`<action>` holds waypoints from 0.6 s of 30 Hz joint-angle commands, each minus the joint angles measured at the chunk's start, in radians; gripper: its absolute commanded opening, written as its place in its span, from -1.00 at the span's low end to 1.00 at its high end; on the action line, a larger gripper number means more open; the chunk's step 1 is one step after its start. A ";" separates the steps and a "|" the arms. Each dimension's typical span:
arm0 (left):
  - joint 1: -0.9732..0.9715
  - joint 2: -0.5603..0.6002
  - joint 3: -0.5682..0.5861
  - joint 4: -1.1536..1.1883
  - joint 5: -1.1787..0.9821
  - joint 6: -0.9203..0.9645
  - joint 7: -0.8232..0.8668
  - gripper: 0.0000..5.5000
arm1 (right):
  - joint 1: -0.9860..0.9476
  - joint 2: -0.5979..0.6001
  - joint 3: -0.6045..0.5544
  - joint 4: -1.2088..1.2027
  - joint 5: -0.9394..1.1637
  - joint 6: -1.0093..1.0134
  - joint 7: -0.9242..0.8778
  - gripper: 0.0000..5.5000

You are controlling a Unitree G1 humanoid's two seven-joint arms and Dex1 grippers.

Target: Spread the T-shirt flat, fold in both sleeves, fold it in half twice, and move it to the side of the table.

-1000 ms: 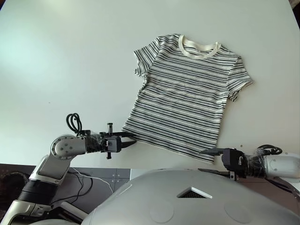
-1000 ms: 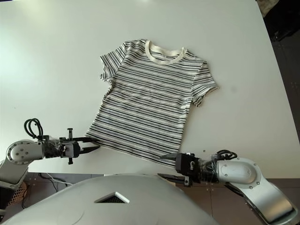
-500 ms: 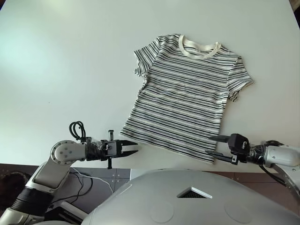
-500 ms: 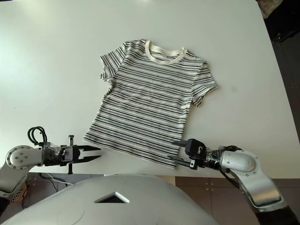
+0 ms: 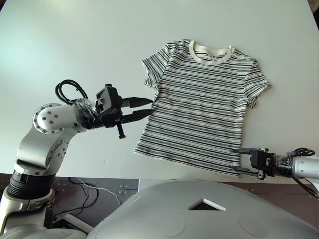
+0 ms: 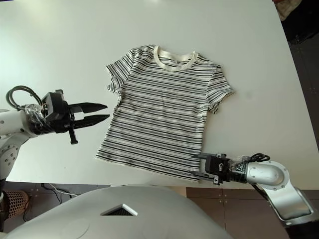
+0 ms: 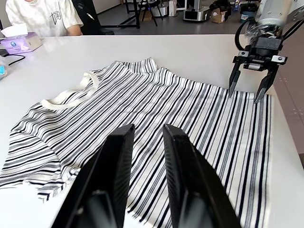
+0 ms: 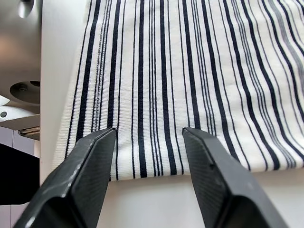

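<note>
T-shirt [image 5: 199, 109]: lying flat on the table [image 5: 75, 40], a bit right of middle. Long axis runs near-to-far, collar at the far end, hem toward the robot
left gripper [image 5: 149, 106]: fingers apart, just beside the shirt's left edge
right gripper [image 5: 238, 160]: fingers spread, at the hem's right corner

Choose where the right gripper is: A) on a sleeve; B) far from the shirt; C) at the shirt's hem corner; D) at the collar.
C: the right gripper, open, is at the near hem corner of the shirt.
</note>
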 commanded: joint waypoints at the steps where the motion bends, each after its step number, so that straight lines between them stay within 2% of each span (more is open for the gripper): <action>1: -0.017 -0.034 0.024 0.031 0.022 0.029 0.039 -0.60 | 0.006 -0.049 -0.035 0.084 -0.048 0.043 0.020 -0.07; 4: -0.082 -0.089 0.075 0.097 -0.024 0.117 0.134 -0.60 | -0.010 -0.062 -0.125 0.030 0.090 0.105 0.083 -0.07; 8: -0.163 -0.168 0.146 0.165 -0.076 0.259 0.285 -0.60 | -0.085 -0.052 -0.335 -0.070 0.448 0.330 0.150 -0.07; 11: -0.260 -0.211 0.151 0.274 -0.068 0.422 0.420 -0.60 | -0.151 -0.036 -0.462 -0.092 0.674 0.487 0.143 -0.07; 13: -0.335 -0.273 0.145 0.362 -0.080 0.565 0.520 -0.60 | -0.245 0.003 -0.493 -0.045 0.743 0.552 0.062 -0.07; 15: -0.397 -0.353 0.158 0.438 -0.104 0.693 0.607 -0.60 | -0.316 0.050 -0.489 0.013 0.725 0.559 -0.011 -0.07; 17: -0.471 -0.433 0.186 0.539 -0.111 0.767 0.671 -0.60 | -0.347 0.097 -0.477 0.041 0.687 0.553 -0.068 -0.07; 18: -0.510 -0.468 0.203 0.606 -0.106 0.779 0.703 -0.53 | -0.356 0.117 -0.469 0.052 0.669 0.547 -0.086 -0.09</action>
